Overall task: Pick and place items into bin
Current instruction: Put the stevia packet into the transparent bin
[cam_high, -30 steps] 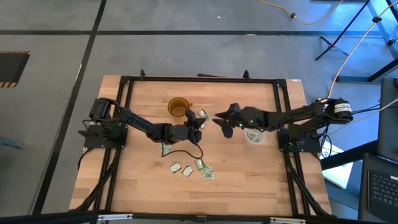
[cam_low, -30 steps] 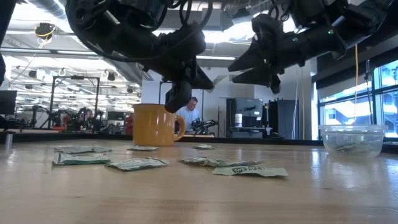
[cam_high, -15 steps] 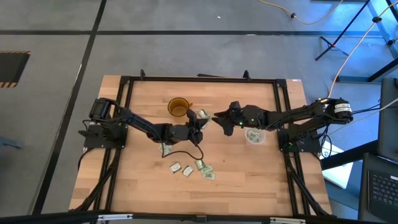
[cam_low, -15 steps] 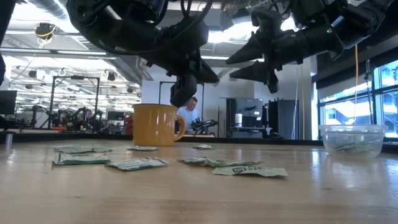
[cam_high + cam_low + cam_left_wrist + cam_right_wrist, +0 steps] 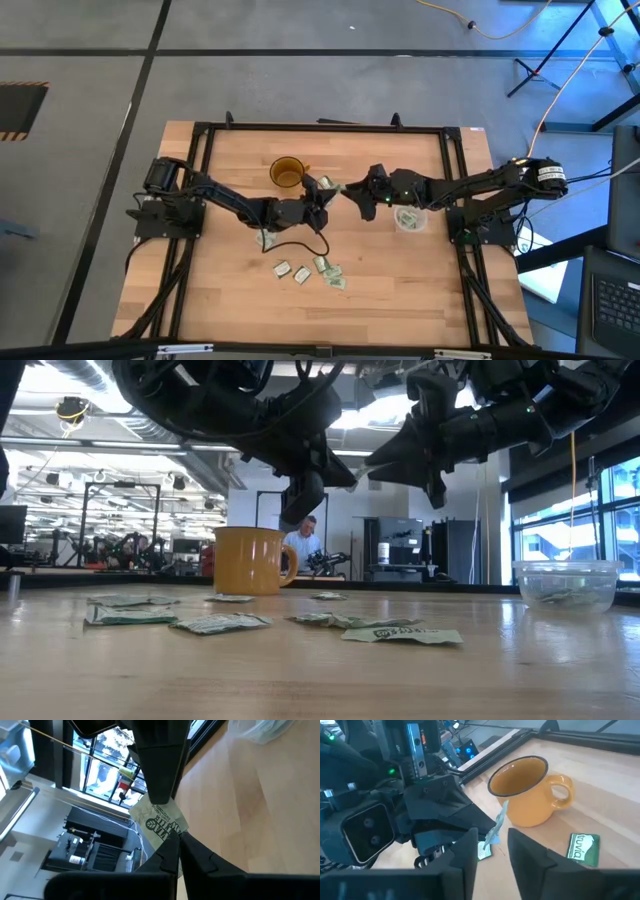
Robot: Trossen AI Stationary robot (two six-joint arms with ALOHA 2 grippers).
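Packet point(image 5: 161, 821) hangs in mid-air above the table's middle, pinched in my left gripper point(image 5: 322, 192), whose jaws are pressed together on its lower edge. My right gripper point(image 5: 352, 192) is already beside the left one and its jaws, spread a moment ago, are narrowing around the packet's free end. I read this as a handover beginning. The mug point(image 5: 287, 172) sits nearby.
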